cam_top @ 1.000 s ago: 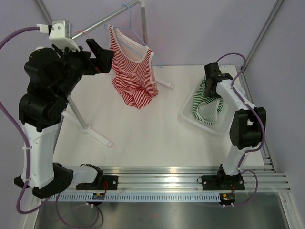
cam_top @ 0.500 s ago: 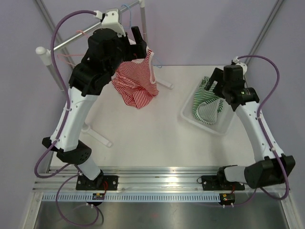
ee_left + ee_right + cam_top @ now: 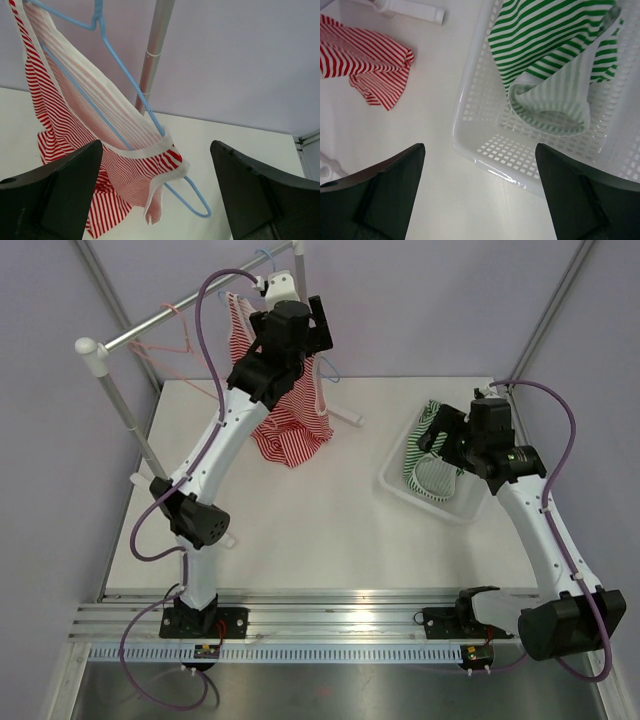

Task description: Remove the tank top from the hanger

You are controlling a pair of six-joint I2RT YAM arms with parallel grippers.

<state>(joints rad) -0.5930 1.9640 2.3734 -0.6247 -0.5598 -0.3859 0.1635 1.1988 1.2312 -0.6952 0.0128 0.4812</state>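
Observation:
The red-and-white striped tank top (image 3: 292,436) hangs on a blue hanger (image 3: 335,376) from the rack's rail. In the left wrist view the top (image 3: 70,130) drapes over the hanger (image 3: 125,72), and one strap end sits low on the hanger's arm. My left gripper (image 3: 320,322) is raised beside the top's upper right. It is open and empty (image 3: 156,147), and the strap end shows between its fingers. My right gripper (image 3: 443,432) is open and empty over the white basket (image 3: 445,506), whose near rim (image 3: 475,150) shows below it.
A green-and-white striped top (image 3: 432,466) lies in the basket (image 3: 550,45). The rack's rail (image 3: 185,317) runs to the upright pole (image 3: 156,45). Its foot bar (image 3: 348,418) lies on the table. An empty pink hanger (image 3: 168,348) hangs at the left.
My left arm has swung from the far left down and right to the tank top. My right arm has pulled back from the basket and turned to point left.

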